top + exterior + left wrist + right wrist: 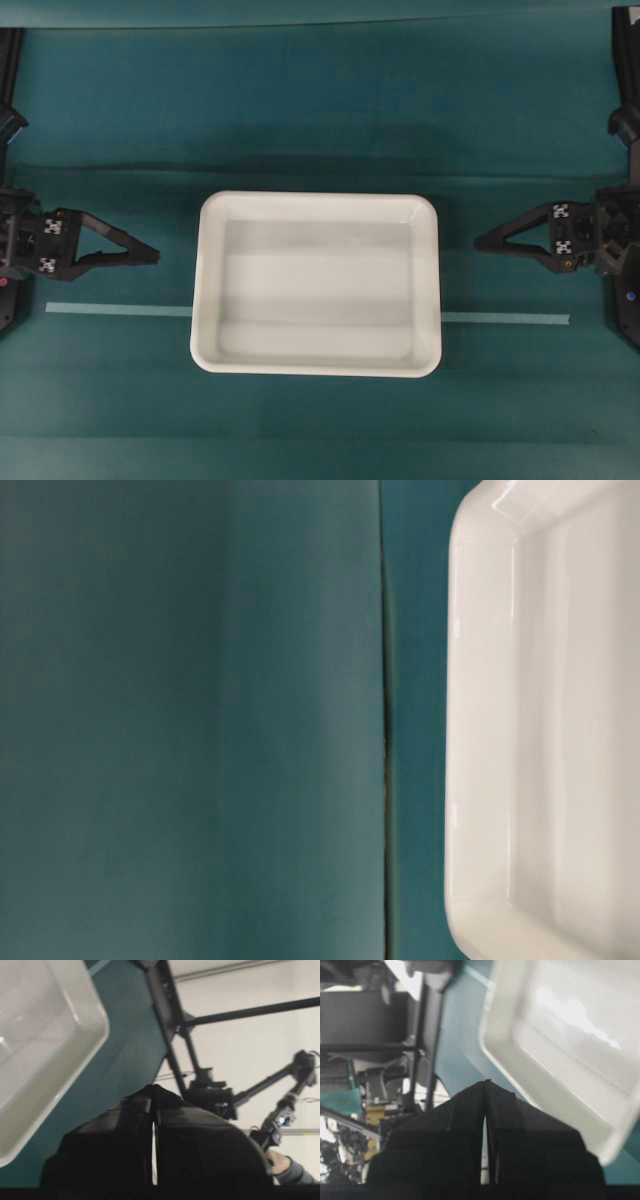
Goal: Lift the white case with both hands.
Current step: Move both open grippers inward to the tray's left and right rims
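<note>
Teal cloth (pixel 320 110), pale tape strip (pixel 110 309), white case (pixel 317 204)

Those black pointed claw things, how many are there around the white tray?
2. The left black pointed gripper sits left of the large shallow white plastic tray, the right black pointed gripper sits to its right. Both are shut, apart from the tray.

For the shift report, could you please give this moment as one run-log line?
case: on table, untouched | left gripper: shut, left of case, apart | right gripper: shut, right of case, apart
</note>
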